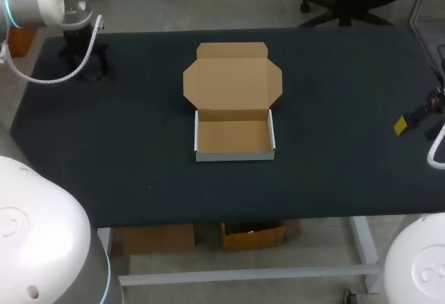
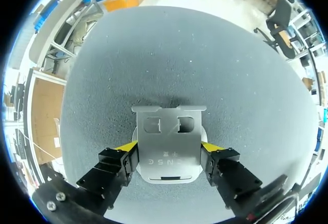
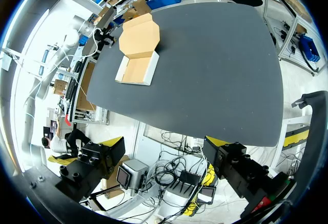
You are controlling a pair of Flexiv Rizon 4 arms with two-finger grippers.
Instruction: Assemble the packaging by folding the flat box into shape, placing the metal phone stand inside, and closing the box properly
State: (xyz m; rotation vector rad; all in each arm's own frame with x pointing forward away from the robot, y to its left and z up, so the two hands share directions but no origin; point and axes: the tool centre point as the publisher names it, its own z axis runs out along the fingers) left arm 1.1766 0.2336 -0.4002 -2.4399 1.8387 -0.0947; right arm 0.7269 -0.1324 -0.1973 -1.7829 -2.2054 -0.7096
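Table top (image 1: 334, 179): dark, almost black, matte with a fine speckle — it spans the middle band of the head view from the left edge to the right.
Far edge: a straight line across the upper part of the frame.
Near edge: a pale rim along the lower middle.
Frame (image 1: 364, 247): light grey metal — a leg at the lower right, a crossbar running left from it.

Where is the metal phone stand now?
The left wrist view shows the metal phone stand on the table between the fingers of the left gripper; in the head view that is the far left corner, apart from the box.
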